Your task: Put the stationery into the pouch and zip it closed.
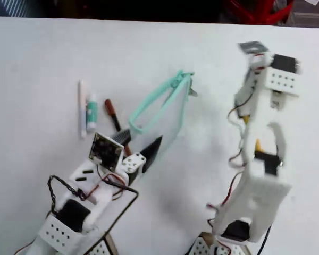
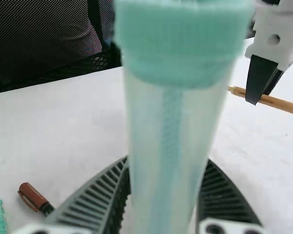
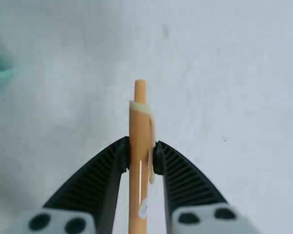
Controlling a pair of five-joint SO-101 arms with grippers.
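Pouch clamped, pen ready
Left gripper clamps the pouch; right gripper pinches the pen, which next needs aiming into it.

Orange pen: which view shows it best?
Right wrist view: the orange pen stands centre frame, clamped in the right claw. The left wrist view shows a stretch of it beyond the pouch; the high view, just small slivers.
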